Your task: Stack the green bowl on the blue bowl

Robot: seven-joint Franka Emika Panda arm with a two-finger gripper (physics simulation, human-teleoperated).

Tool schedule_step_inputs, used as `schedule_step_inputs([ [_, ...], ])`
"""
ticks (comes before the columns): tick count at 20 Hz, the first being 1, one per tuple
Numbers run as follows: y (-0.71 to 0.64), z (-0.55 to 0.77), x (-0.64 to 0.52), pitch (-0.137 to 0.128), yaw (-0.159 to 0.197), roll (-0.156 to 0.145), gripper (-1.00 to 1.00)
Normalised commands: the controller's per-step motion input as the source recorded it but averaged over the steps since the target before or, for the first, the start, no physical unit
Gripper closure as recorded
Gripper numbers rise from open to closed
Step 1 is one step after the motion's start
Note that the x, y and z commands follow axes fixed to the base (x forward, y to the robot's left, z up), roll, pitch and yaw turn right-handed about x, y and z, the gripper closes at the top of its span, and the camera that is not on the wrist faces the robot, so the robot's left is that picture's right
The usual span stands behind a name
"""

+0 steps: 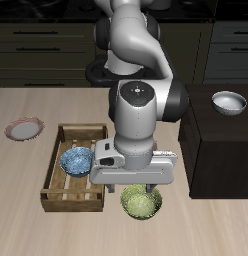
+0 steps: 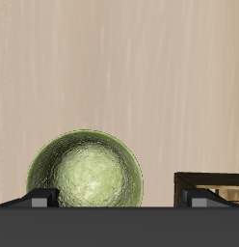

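The green bowl [image 1: 141, 204] sits upright on the table near its front edge; the wrist view shows its mottled olive inside [image 2: 85, 176]. My gripper [image 1: 137, 188] hangs just above it, open and empty, its two fingertips [image 2: 39, 197] spread wide, with the bowl's rim between them toward one finger. The blue bowl [image 1: 75, 161], blue with white speckles, sits inside a wooden tray [image 1: 54, 150] beside the green bowl, a little farther back. The two bowls are apart.
A corner of the wooden tray [image 2: 210, 181] shows in the wrist view close to one finger. A pink-rimmed plate [image 1: 24, 128] lies beyond the tray. A white bowl [image 1: 229, 101] stands on a dark cabinet [image 1: 221, 140] at the table's side.
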Motion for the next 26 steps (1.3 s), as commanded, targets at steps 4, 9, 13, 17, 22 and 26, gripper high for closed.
schedule_step_inputs([
  [4, -0.13, -0.20, 0.13, 0.031, -0.016, -0.014, -1.00],
  [9, 0.05, -0.30, 0.02, 0.040, 0.008, 0.008, -1.00],
  [13, 0.05, -0.29, 0.01, 0.045, -0.008, 0.014, -1.00],
  [17, 0.02, -0.37, 0.01, 0.060, -0.002, 0.006, -1.00],
  [22, -0.07, -0.49, -0.02, 0.097, -0.047, 0.037, -1.00],
  [26, -0.12, -0.45, -0.08, 0.072, -0.080, 0.042, 1.00],
])
